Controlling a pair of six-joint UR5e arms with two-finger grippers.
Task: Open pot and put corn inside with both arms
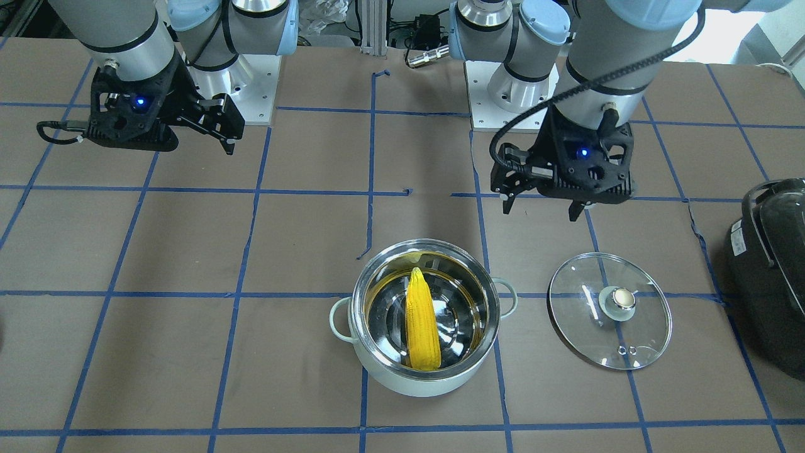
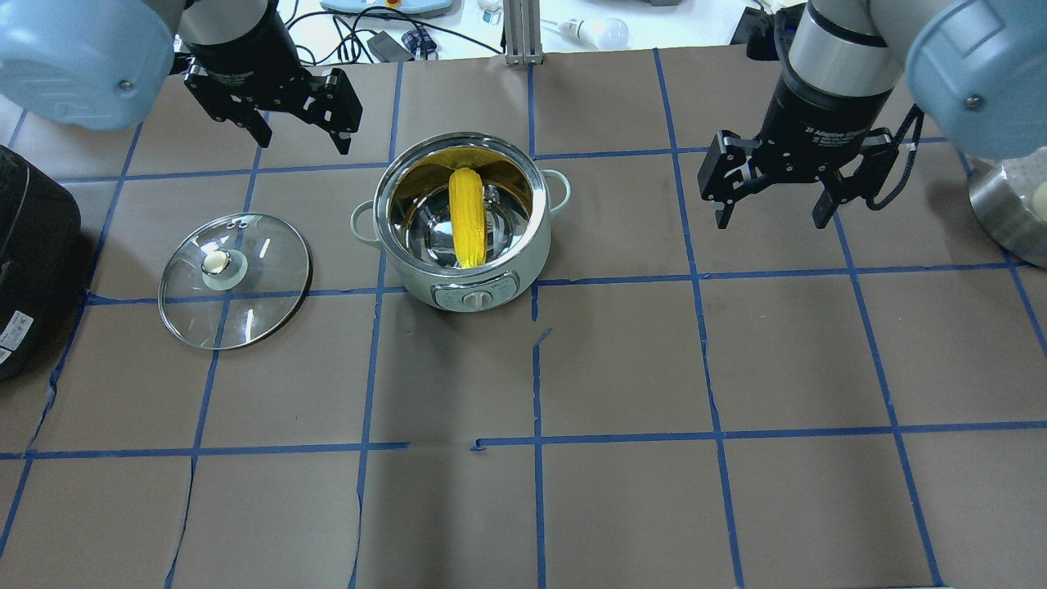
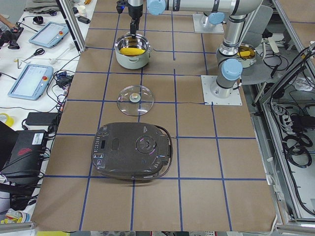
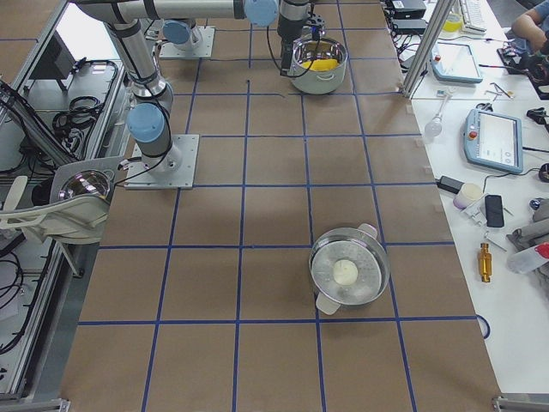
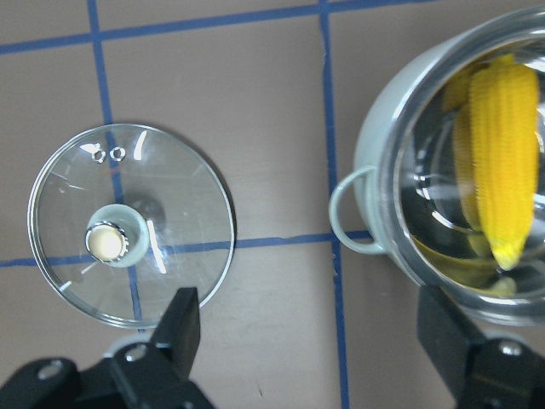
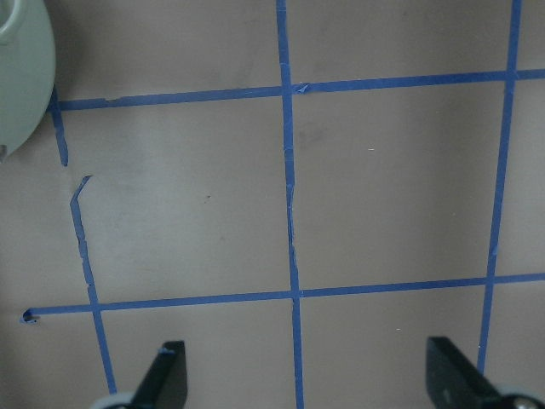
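While left gripper [image 2: 303,141] hangs wide, empty, fragile clear glass lid [image 2: 253,278] lies near its jaws; stiff, probably light yellow corn cob [image 2: 468,217], best gripped mid-length, rests inside round mint-green steel pot [image 2: 409,278] between the grippers; right gripper [image 2: 769,221] wide, empty.

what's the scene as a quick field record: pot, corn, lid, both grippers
pot: round pale mint-green pot, steel interior, lid off
corn: bright yellow corn cob, lying inside the pot
lid: clear glass lid, brass-coloured knob, flat on the table, apart from the pot
left gripper: open, empty, above the table
right gripper: open, empty, above the table
task: appears done
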